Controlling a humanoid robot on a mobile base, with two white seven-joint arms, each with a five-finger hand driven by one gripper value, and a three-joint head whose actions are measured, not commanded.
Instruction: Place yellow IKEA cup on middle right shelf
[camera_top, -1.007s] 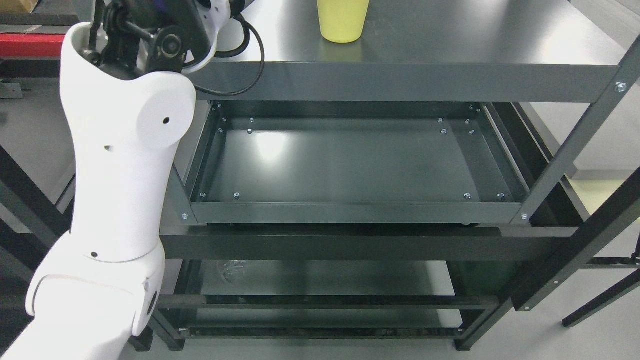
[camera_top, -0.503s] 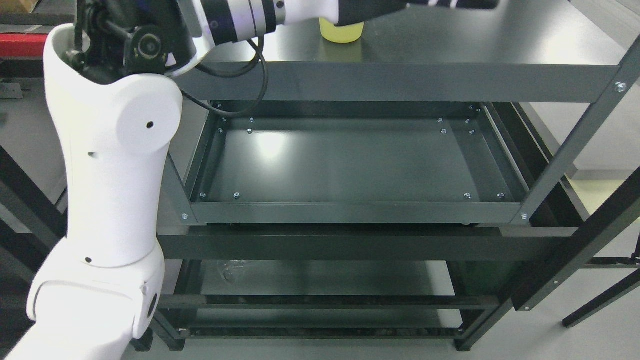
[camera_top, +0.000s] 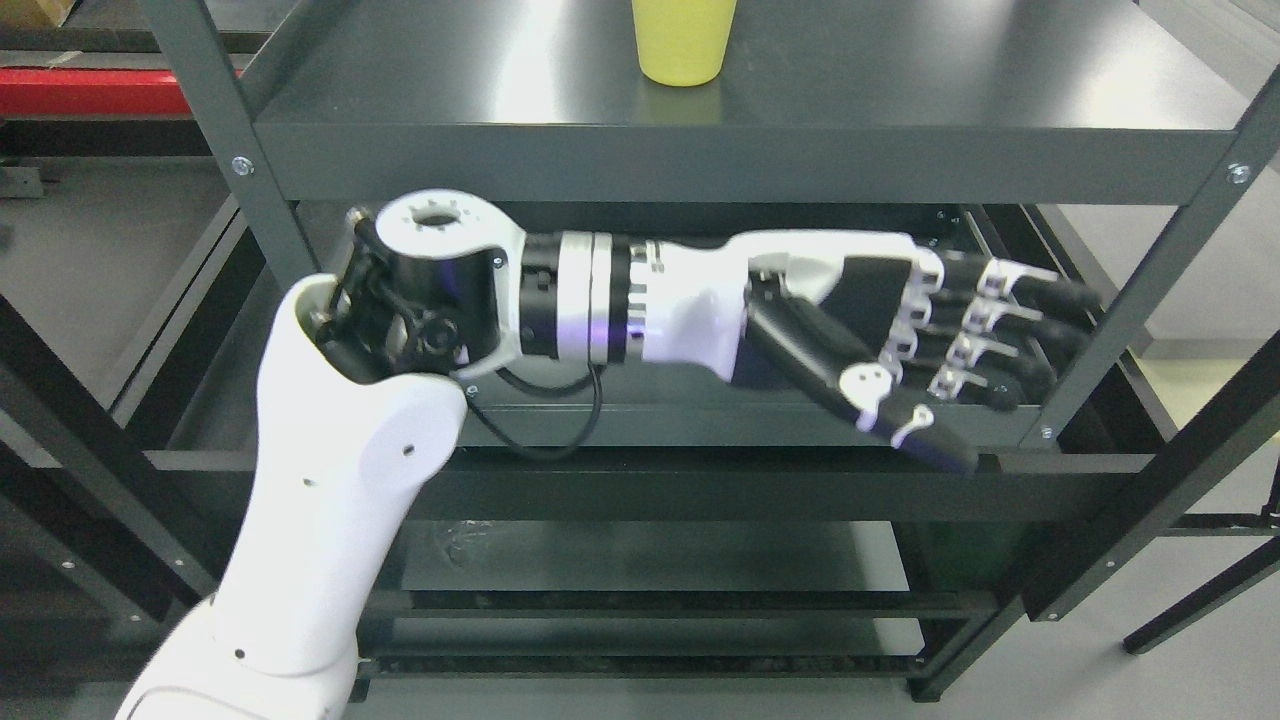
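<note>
Yellow cup (camera_top: 684, 40) on top shelf (camera_top: 900, 90) (left hand (camera_top: 900, 335) empty).

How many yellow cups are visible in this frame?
1. The yellow cup stands upright on the top shelf, its rim cut off by the picture's edge. The left hand hovers below it, empty. More could be out of frame.

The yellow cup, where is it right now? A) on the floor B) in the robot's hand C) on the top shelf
C: the cup stands on the top shelf, while the left hand is lower down, open and holding nothing.
</note>
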